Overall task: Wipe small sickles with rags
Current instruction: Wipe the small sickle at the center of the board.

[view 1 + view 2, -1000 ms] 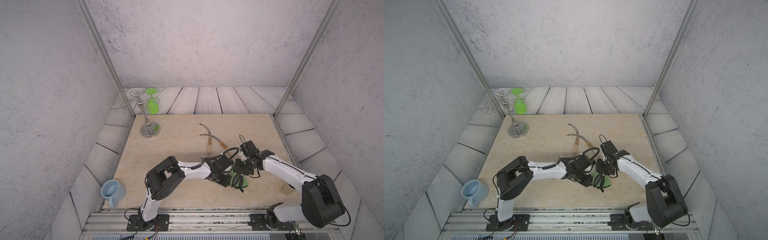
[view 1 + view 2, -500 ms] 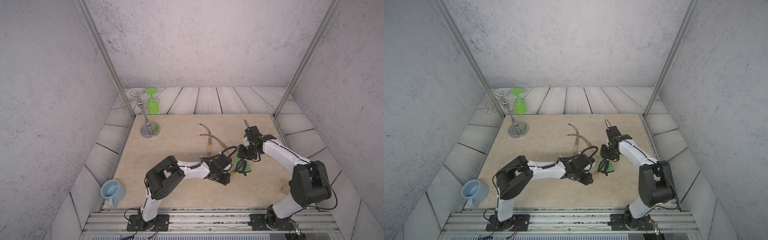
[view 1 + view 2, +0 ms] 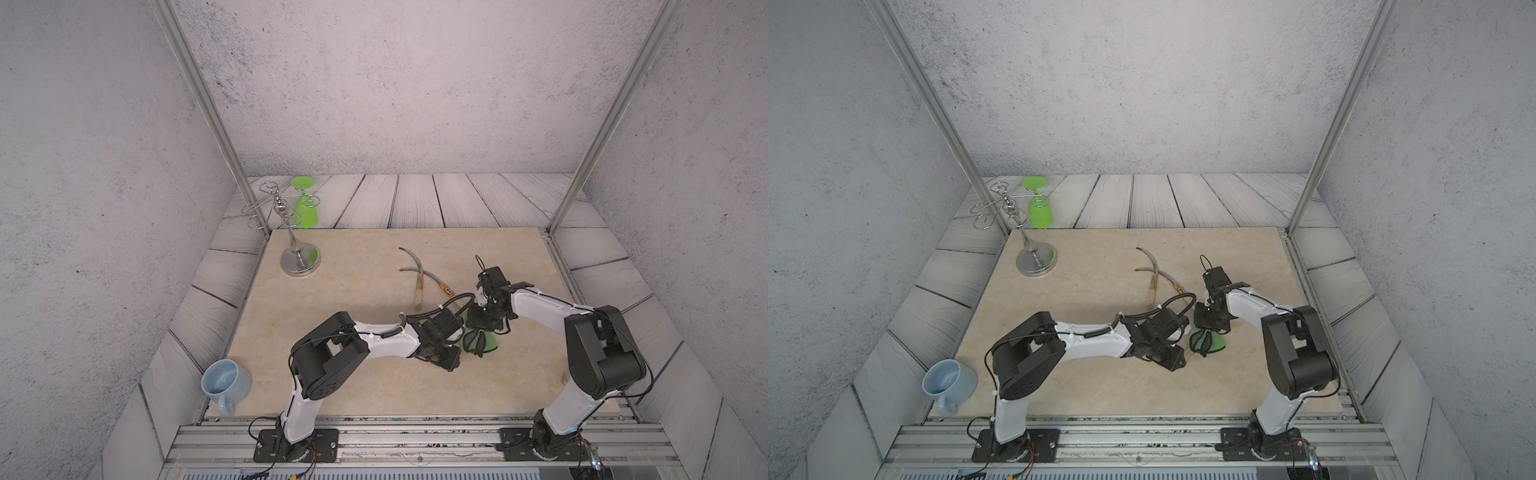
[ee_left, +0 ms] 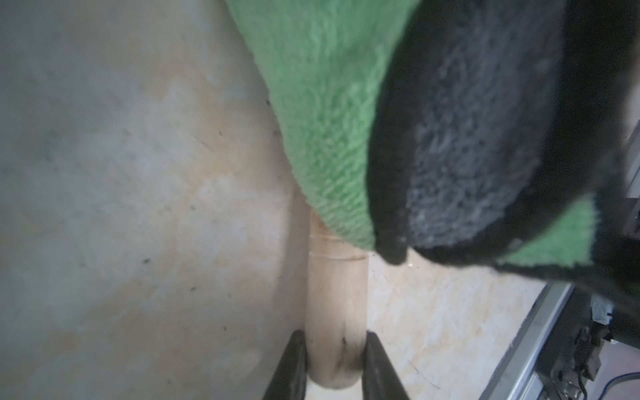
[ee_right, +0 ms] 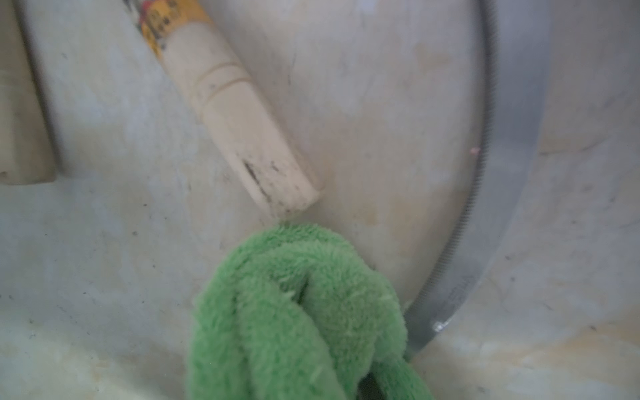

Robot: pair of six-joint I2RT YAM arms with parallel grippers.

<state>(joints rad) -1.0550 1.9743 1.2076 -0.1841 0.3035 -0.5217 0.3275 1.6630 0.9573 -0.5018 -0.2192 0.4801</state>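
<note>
Where the left fingers (image 4: 301,363) meet, they are clamped on the butt end of a sickle (image 4: 336,304). Its round pale-wood handle is scuffed with dark flecks and ringed by turned grooves. Ahead of them the rag (image 4: 322,104) drapes over the handle's other end: fuzzy bright-green pile edged in black, with a dark grey patch. The right fingers (image 3: 483,328) point down from a bent wrist and pinch the rag's top, so the cloth hangs bunched below them, low over the desk (image 3: 353,299). Their tips do not show in the right wrist view, where a broad grey blade (image 5: 498,207) with a finely toothed edge arcs out from beside the bunch.

The left forearm (image 3: 386,343) lies low, reaching right from a folded elbow. The right forearm (image 3: 540,305) reaches left from a high elbow over the near-right corner.

On the rag's far side two more sickles lie flat, blades crossed: a labelled sickle (image 3: 445,287), its butt just beside the cloth, and a plain sickle (image 3: 417,291) next to it.

Smooth beige stone forms the desk, mostly bare to the left and along the near edge. A chrome stand (image 3: 300,259) with an upside-down green glass (image 3: 306,214) occupies the far-left corner. A pale blue mug (image 3: 226,380) sits on the near-left corner. Grey planks (image 3: 415,203) and metal posts (image 3: 582,174) bound the far edge.
</note>
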